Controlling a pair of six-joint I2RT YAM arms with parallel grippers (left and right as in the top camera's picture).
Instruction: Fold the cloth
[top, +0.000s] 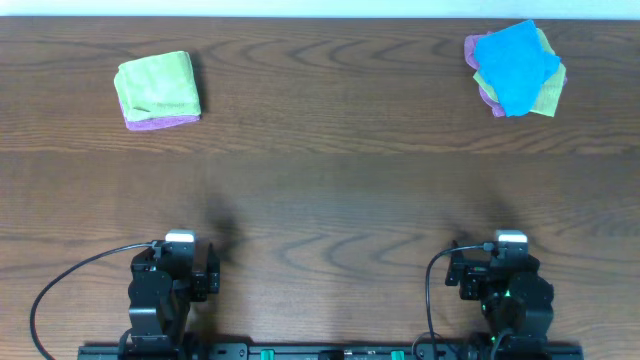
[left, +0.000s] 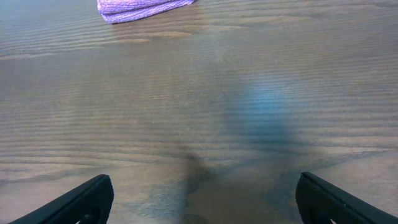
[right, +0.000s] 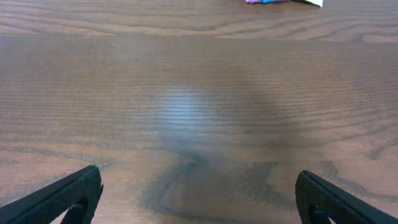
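Observation:
A loose pile of cloths lies at the far right of the table, a blue cloth (top: 515, 66) on top of green and purple ones. Its near edge shows at the top of the right wrist view (right: 283, 2). A neat folded stack (top: 158, 90), green on purple, lies at the far left; its purple edge shows in the left wrist view (left: 142, 8). My left gripper (top: 180, 272) (left: 202, 199) is open and empty near the front edge. My right gripper (top: 500, 278) (right: 199, 198) is open and empty near the front edge too. Both are far from the cloths.
The wooden table (top: 330, 190) stretches between the two cloth piles and the arms. The arm bases and cables sit along the front edge.

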